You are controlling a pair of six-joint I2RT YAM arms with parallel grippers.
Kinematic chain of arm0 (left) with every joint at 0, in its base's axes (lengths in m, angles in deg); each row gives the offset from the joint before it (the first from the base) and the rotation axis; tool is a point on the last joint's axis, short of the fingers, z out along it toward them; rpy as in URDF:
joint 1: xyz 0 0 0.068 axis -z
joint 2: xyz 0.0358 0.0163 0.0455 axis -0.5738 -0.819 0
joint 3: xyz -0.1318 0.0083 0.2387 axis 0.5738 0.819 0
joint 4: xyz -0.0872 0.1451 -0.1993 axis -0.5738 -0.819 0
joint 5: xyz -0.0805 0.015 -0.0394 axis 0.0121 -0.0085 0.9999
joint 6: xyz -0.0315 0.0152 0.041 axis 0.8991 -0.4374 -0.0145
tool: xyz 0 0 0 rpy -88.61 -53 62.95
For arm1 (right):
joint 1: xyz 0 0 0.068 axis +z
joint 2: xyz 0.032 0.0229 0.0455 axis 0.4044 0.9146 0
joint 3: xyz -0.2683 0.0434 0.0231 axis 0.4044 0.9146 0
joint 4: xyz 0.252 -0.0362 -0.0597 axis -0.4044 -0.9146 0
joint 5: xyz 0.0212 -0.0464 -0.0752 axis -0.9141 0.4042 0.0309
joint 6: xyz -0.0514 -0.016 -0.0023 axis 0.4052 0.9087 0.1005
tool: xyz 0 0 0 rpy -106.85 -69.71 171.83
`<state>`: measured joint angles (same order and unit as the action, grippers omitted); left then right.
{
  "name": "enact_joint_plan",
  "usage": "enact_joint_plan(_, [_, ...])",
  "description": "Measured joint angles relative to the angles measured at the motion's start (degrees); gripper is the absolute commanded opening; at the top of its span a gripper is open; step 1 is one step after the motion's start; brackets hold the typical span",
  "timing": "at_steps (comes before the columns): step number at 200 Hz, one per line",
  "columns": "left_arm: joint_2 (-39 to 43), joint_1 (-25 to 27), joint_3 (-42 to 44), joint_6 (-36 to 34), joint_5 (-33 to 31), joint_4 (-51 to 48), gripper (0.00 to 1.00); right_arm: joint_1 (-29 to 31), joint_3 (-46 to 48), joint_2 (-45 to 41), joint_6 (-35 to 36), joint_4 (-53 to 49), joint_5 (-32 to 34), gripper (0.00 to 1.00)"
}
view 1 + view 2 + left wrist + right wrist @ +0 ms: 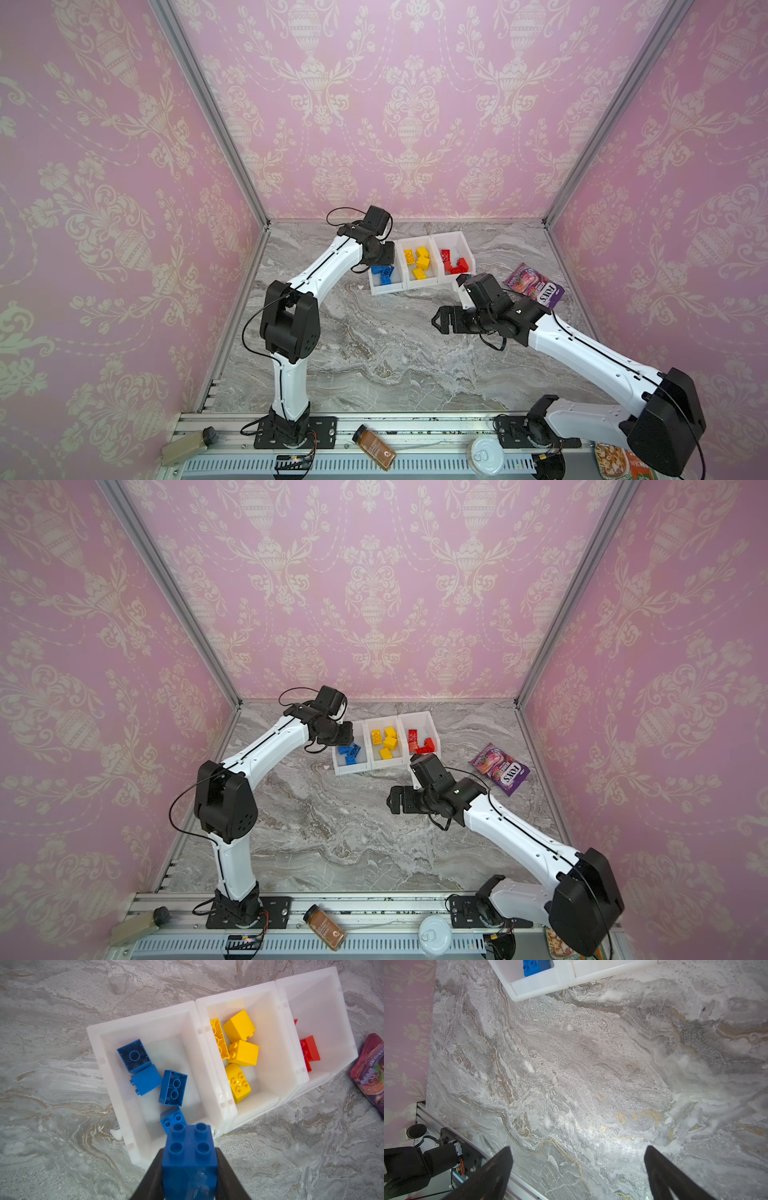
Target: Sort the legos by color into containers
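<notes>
Pink damask walls, marble counter (374, 353). 3 white containers (422, 285) sit in a row near the back edge, mid-counter. Left gripper (190, 1153) is clamped on 1 blue lego (189, 1167), which hangs over the left container. That container has 4 blue legos (173, 1087) in it. Middle one holds 4 yellow legos (242, 1053), right one holds red legos (453, 264). Right gripper (578, 1147) is spread wide, empty, above bare counter in front of the containers. Candy bag (534, 284) lies near the right edge.
</notes>
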<state>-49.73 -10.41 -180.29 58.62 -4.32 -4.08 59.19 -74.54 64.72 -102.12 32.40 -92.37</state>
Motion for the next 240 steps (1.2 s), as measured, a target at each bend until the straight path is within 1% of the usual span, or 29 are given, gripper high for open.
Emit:
enact_joint_plan(33, [-5.4, 0.0, -4.4, -1.9, -1.1, 1.5, 0.22, 0.0, 0.3, -0.1, -1.2, 0.0, 0.2, 1.0])
enact_joint_plan(73, [-8.7, 0.0, -5.8, -3.6, -2.7, 2.8, 0.24, 0.0, 0.3, -0.3, -1.4, 0.0, 0.2, 1.0])
enact_joint_plan(97, [-9.6, 0.0, -5.9, -4.3, -3.6, 3.2, 0.31, 0.0, 0.3, -0.3, -1.4, 0.0, 0.3, 1.0])
enact_joint_plan(127, [-9.6, 0.0, -5.9, -4.9, -3.9, 3.5, 0.51, 0.0, 0.3, -0.3, -1.4, 0.0, 0.6, 1.0])
enact_joint_plan(144, [-9.6, 0.0, -5.9, -5.4, -4.1, 3.7, 0.58, 0.0, 0.3, -0.3, -1.4, 0.0, 0.6, 1.0])
enact_joint_plan(202, [-8.6, 0.0, -2.8, -5.5, -4.1, 6.6, 0.65, 0.0, 0.3, -0.4, -1.4, 0.0, 0.6, 1.0])
enact_joint_plan(220, [-6.7, 0.0, 0.1, -5.6, -4.1, 8.1, 0.67, -0.1, 0.3, -0.4, -1.4, 0.0, 0.6, 1.0])
enact_joint_plan(240, [-2.6, 0.0, 5.4, -5.5, -4.0, 11.1, 0.73, -0.7, 0.3, -0.4, -1.4, 0.0, 0.7, 1.0])
